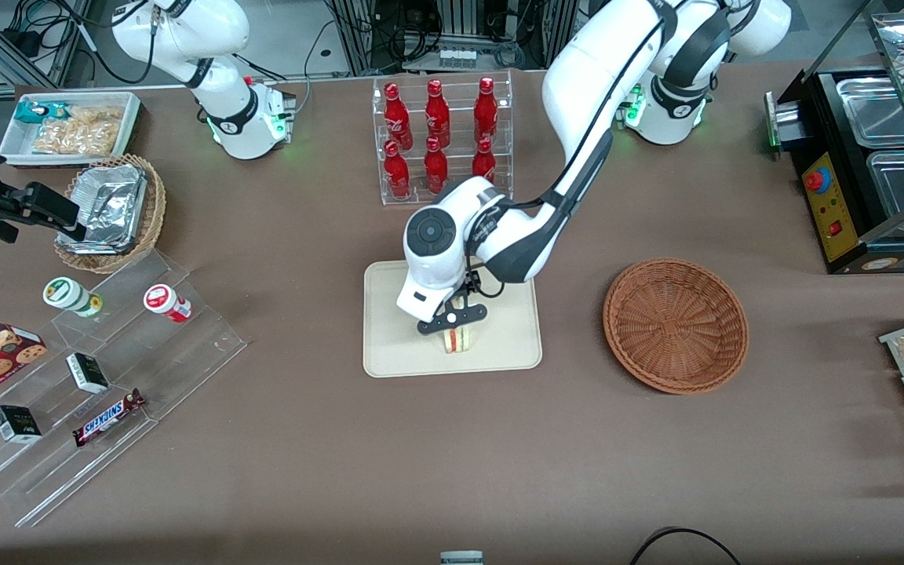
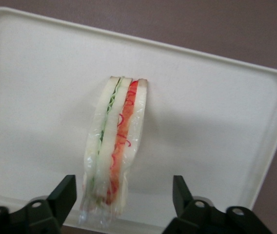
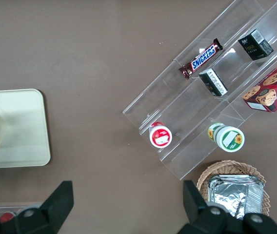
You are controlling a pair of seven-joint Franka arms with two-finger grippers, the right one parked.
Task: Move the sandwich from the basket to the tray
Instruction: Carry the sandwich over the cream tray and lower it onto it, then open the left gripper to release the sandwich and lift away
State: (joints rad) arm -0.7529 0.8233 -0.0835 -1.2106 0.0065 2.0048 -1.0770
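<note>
The sandwich (image 1: 458, 340) stands on its edge on the cream-beige tray (image 1: 389, 353), near the tray's middle. In the left wrist view the sandwich (image 2: 114, 146) shows its red, green and cream layers, wrapped in clear film, on the tray (image 2: 211, 112). My left gripper (image 1: 453, 318) hovers just above the sandwich, open; its fingers (image 2: 64, 195) stand apart on either side without touching it. The reddish-brown wicker basket (image 1: 676, 324) sits empty beside the tray, toward the working arm's end of the table.
A clear rack of red bottles (image 1: 440, 137) stands farther from the front camera than the tray. A clear stepped display with snacks (image 1: 99, 377) and a tan basket with foil containers (image 1: 111, 212) lie toward the parked arm's end. A food warmer (image 1: 868, 157) stands at the working arm's end.
</note>
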